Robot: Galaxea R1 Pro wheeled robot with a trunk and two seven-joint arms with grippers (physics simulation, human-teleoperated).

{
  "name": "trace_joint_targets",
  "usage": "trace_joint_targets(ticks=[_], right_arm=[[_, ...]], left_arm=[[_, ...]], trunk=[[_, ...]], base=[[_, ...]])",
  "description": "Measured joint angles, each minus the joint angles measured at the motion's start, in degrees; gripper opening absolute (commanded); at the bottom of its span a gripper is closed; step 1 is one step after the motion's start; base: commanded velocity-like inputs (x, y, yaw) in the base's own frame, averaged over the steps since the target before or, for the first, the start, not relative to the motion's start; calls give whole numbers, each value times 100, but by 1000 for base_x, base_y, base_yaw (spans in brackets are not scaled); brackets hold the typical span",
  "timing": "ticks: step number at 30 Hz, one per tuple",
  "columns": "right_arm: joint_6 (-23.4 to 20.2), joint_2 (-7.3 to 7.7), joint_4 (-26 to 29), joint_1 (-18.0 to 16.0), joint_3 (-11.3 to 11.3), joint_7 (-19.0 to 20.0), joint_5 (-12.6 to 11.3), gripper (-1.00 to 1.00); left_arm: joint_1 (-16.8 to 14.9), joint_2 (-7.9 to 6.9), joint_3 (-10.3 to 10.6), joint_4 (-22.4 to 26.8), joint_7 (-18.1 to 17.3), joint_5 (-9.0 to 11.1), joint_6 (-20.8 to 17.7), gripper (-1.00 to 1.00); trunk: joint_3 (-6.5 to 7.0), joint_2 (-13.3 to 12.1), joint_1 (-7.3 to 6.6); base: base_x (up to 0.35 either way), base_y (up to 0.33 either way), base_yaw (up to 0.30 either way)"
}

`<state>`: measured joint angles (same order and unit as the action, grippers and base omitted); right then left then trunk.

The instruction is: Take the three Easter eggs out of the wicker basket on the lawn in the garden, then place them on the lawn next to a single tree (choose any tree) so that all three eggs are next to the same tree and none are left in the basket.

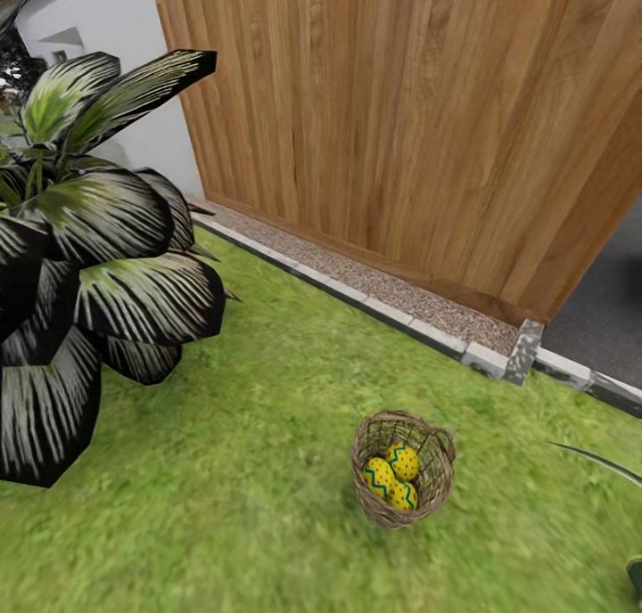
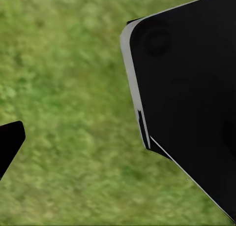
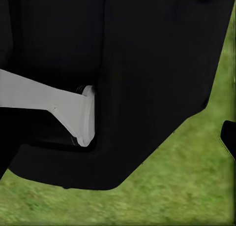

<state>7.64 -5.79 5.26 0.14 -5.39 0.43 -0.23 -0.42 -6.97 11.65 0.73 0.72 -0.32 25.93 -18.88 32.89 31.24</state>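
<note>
Reach toward the wicker basket (image 1: pixel 403 467) is judged to be the coming move, and it turns on one relation: the basket stands on the lawn (image 1: pixel 267 435) in the near part of the head view, a little right of centre. By that offset the right arm is judged the nearer, though neither gripper can be placed against it. Both pairs of jaws are judged open: in the wrist views dark robot bodywork is seen over grass, with a dark fingertip showing at the side edge of each.

The basket is round and deep, of open woven brown twigs, upright, with no long axis to favour. The three Easter eggs (image 1: pixel 393 476) lie clustered inside, touching one another; they are smooth, yellow, red-dotted, some with blue-green zigzags. A broad-leaved dark plant (image 1: pixel 89 265) stands far left, and a wooden fence (image 1: pixel 419 123) runs behind a gravel strip (image 1: pixel 374 283).
</note>
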Motion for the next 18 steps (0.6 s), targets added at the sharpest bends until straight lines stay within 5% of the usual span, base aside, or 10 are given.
trace_joint_targets(ticks=[18], right_arm=[[-8, 6, -5, 1, 1, 1, 5, 100]], left_arm=[[0, 0, -1, 0, 0, 0, 1, 100]], trunk=[[0, 0, 1]], base=[[108, -180, 0]])
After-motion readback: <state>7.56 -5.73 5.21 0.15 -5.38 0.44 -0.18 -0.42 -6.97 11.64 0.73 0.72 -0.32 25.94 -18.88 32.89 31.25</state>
